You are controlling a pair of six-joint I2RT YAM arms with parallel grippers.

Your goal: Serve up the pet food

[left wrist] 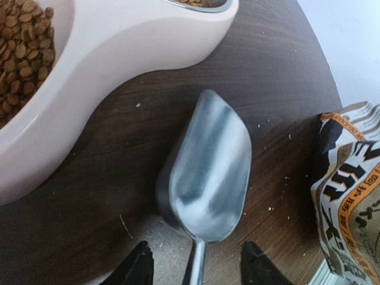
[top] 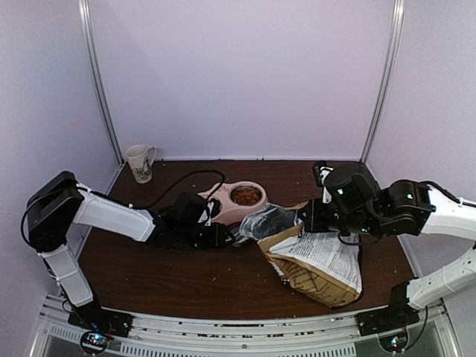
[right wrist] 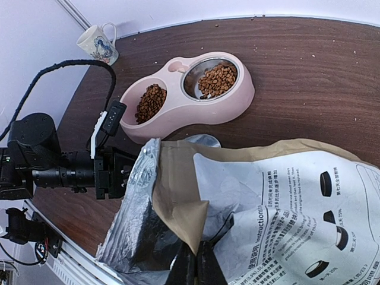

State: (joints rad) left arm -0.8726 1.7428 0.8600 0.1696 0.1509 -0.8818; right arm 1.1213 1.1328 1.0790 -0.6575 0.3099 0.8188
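Reddish-brown pet food (right wrist: 151, 102) fills both cups of the pink double bowl (right wrist: 178, 116); more of it shows as kibble (left wrist: 24, 59) in the left wrist view. An empty metal scoop (left wrist: 208, 166) lies flat on the table beside the bowl (left wrist: 119, 47). Its thin handle runs between the spread fingers of my left gripper (left wrist: 198, 270), which is open and not touching it. My right gripper (right wrist: 195, 268) is shut on the torn edge of the tan paper bag (right wrist: 285, 196), holding its foil-lined mouth open. In the top view the left gripper (top: 225, 233) faces the bag (top: 316, 256).
A patterned mug (top: 140, 162) stands at the back left corner. The bag lies on its side at the front right. A black cable loops above the left arm from its forearm to its gripper. Crumbs dot the wood.
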